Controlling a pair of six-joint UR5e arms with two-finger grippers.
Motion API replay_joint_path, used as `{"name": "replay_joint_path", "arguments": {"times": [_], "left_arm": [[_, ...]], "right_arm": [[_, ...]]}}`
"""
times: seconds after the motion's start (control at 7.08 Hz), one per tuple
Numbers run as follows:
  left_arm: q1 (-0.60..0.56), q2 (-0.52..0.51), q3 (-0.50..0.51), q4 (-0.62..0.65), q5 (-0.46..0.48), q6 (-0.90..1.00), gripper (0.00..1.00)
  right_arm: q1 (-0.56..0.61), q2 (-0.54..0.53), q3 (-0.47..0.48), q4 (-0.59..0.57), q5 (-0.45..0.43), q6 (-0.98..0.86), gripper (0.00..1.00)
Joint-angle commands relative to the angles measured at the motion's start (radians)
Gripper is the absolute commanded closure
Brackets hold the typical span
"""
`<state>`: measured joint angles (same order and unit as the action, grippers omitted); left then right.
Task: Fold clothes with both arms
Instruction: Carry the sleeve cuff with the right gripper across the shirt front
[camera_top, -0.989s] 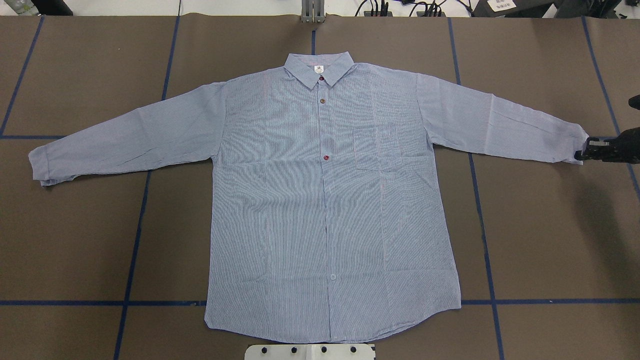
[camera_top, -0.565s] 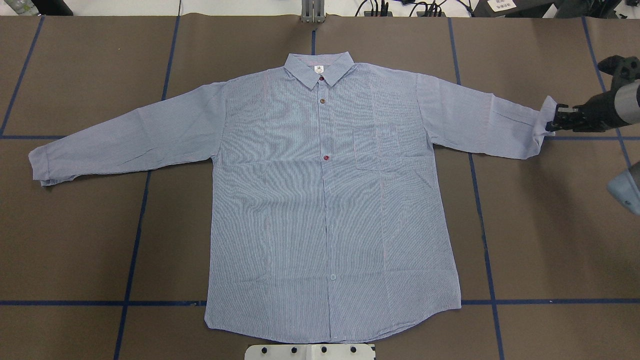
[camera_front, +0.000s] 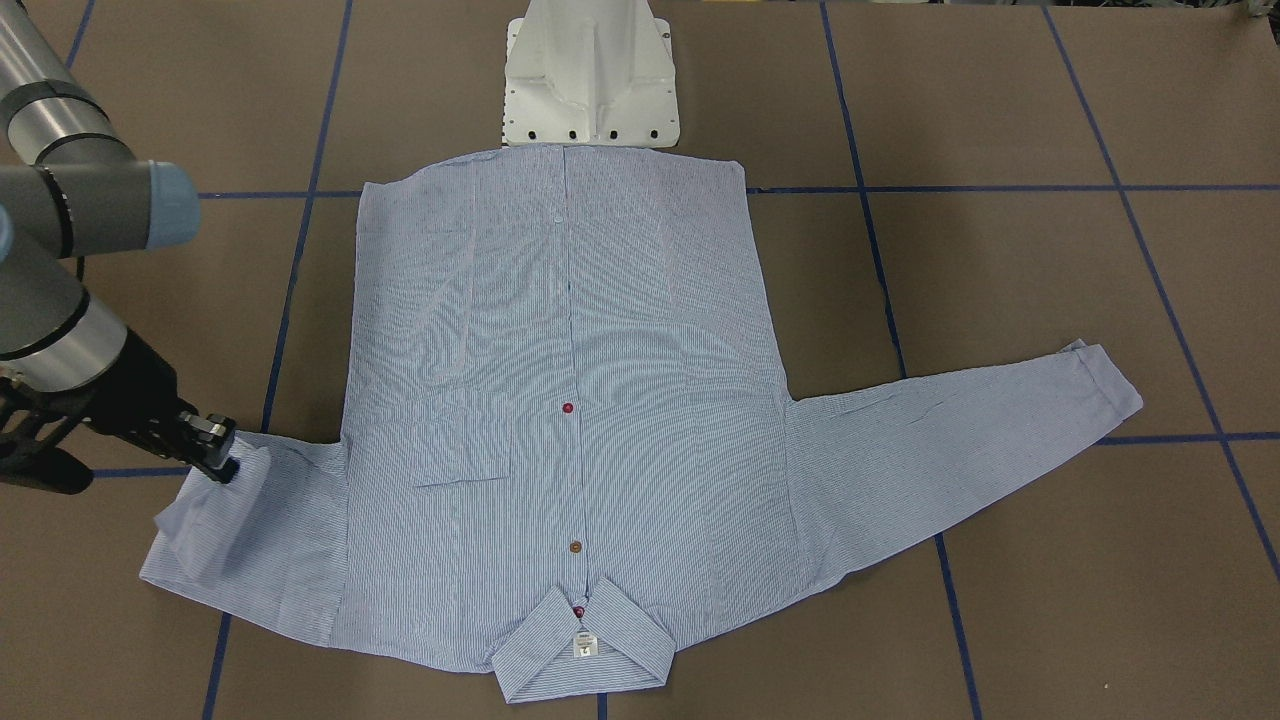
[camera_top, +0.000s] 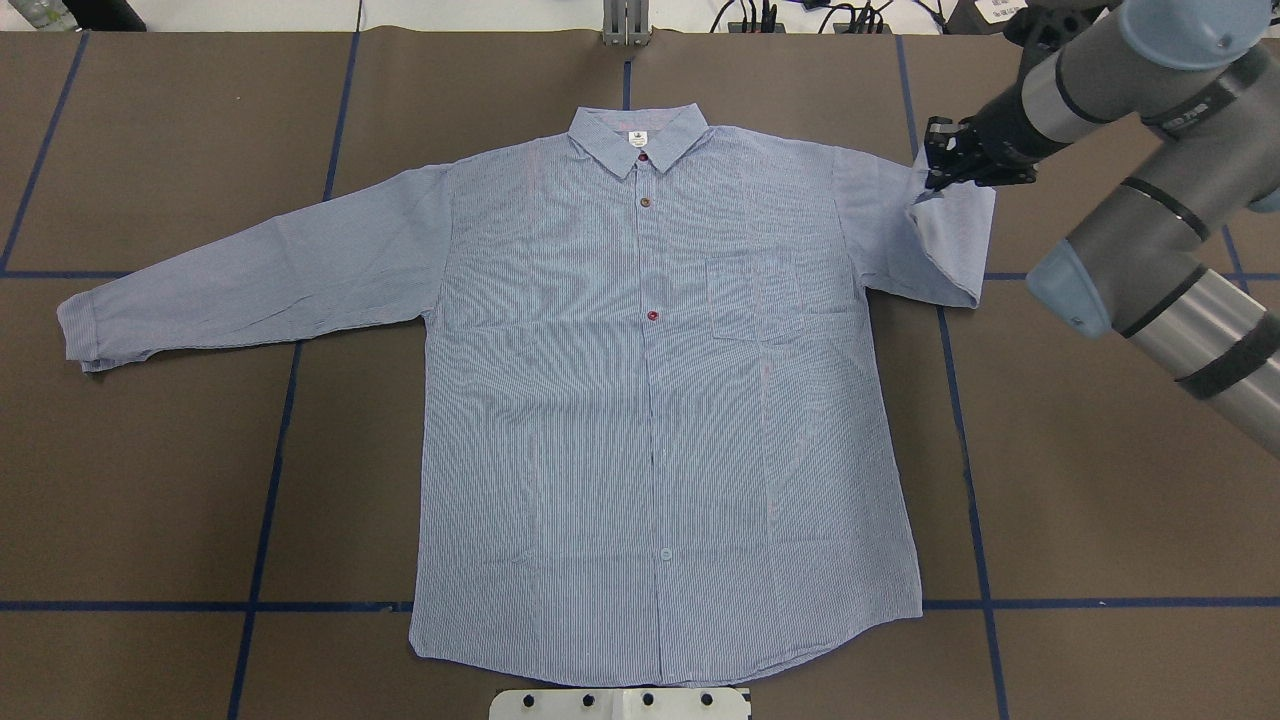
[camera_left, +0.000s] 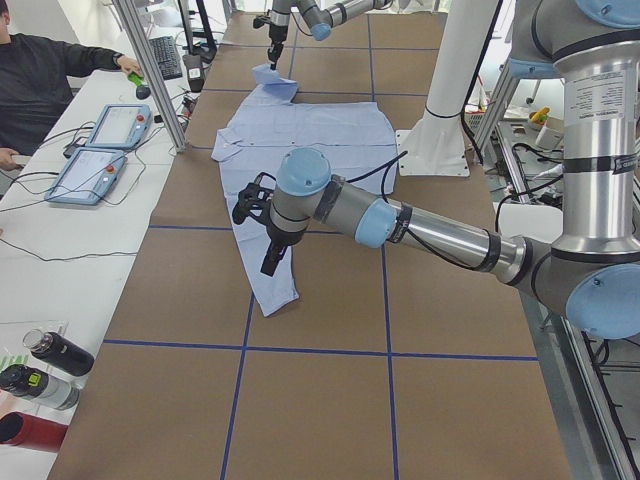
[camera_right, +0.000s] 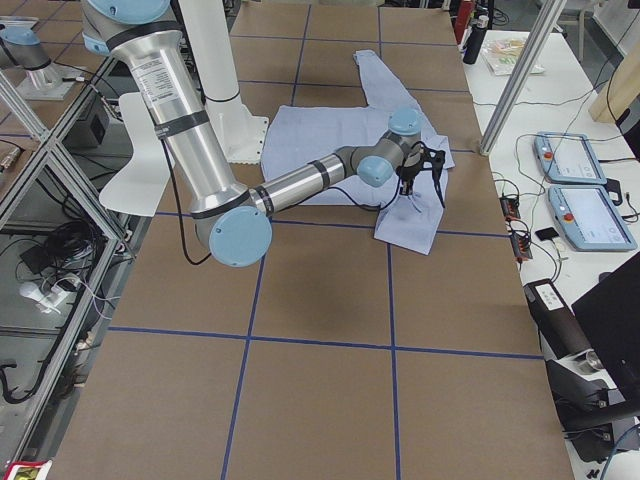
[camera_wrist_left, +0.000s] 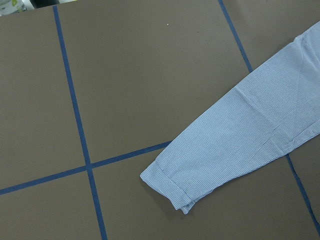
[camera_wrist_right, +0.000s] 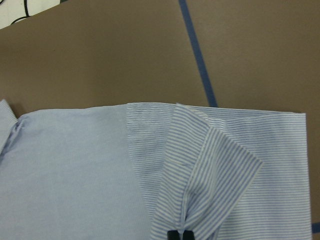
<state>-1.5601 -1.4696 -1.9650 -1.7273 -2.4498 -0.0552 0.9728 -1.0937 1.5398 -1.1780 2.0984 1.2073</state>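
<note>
The blue-and-white striped shirt (camera_top: 650, 400) lies flat, face up and buttoned, with its collar at the far side; it also shows in the front view (camera_front: 560, 350). My right gripper (camera_top: 942, 165) is shut on the cuff of the sleeve on the overhead view's right and holds it doubled back over the upper sleeve near the shoulder. The front view (camera_front: 218, 452) and the right wrist view (camera_wrist_right: 179, 234) show the pinch. The other sleeve (camera_top: 240, 280) lies stretched out flat. My left gripper (camera_left: 268, 262) hovers over that sleeve's cuff (camera_wrist_left: 172, 187); it is open.
The white pedestal base (camera_front: 590, 80) stands at the shirt's hem. Blue tape lines (camera_top: 270, 480) cross the brown table. An operator (camera_left: 40, 70), control tablets (camera_left: 100, 150) and bottles (camera_left: 45, 365) are at the side bench beyond the table's far edge.
My right gripper has lifted the sleeve cuff from the table's right and carried it leftward and farther back, doubling the sleeve over toward the shoulder. The rest of the shirt has not moved.
</note>
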Motion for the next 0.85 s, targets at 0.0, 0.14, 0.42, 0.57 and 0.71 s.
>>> {"name": "replay_joint_path", "arguments": {"times": [0.0,0.14,0.42,0.57,0.71], "left_arm": [[0.000,0.000,0.000,0.000,-0.002,0.000,0.00],[0.000,0.000,0.002,0.000,0.000,0.000,0.00],[0.000,0.000,0.000,0.000,0.000,0.000,0.00],[0.000,0.000,0.002,0.000,0.000,0.000,0.00],[0.002,0.000,0.002,0.000,0.000,0.000,0.00]], "right_arm": [[-0.081,0.136,-0.006,-0.113,-0.092,0.018,1.00],[-0.110,0.214,-0.027,-0.158,-0.133,0.020,1.00],[-0.182,0.375,-0.128,-0.180,-0.242,0.041,1.00],[-0.228,0.438,-0.185,-0.177,-0.312,0.069,1.00],[-0.258,0.472,-0.214,-0.175,-0.343,0.078,1.00]]}}
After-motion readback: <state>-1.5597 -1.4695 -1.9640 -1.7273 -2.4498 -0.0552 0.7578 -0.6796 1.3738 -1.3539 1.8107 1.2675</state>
